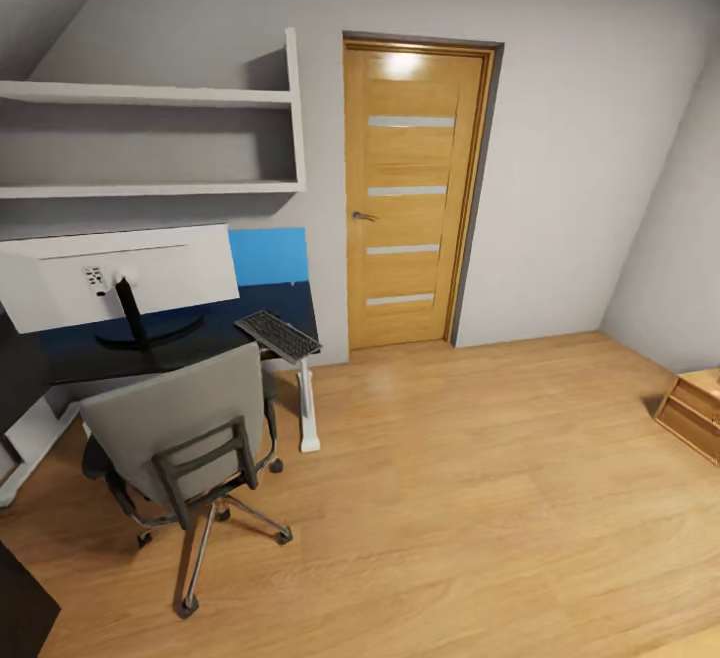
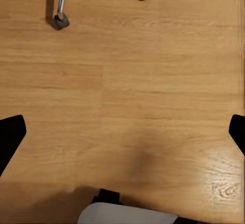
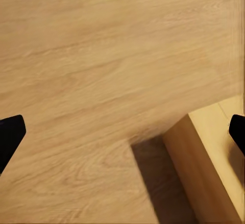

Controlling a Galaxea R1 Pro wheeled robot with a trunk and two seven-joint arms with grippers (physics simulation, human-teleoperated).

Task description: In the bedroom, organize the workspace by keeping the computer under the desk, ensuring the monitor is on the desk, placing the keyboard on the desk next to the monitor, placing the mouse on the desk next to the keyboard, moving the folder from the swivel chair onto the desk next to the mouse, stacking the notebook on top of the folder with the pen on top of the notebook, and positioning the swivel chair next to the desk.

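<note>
The black desk (image 1: 215, 333) with white legs stands at the left against the wall. On it the monitor (image 1: 120, 273) shows its grey-white back on a round black stand. The black keyboard (image 1: 278, 335) lies askew at the desk's right end, partly over the edge. The grey swivel chair (image 1: 175, 418) stands before the desk with its back toward me, hiding the seat; two of its castors (image 2: 61, 22) show in the left wrist view. The folder, notebook, pen, mouse and computer are out of view. My left gripper (image 2: 122, 137) and right gripper (image 3: 122, 137) hang open over the wood floor, holding nothing.
A blue panel (image 1: 268, 256) stands on the wall behind the desk, under white shelves (image 1: 150, 138). The wooden door (image 1: 415, 193) is shut. A wooden chest (image 1: 695, 413) sits at the right; the corner (image 3: 214, 168) of another, nearer wooden piece lies under my right gripper. Open floor spreads between chair and chest.
</note>
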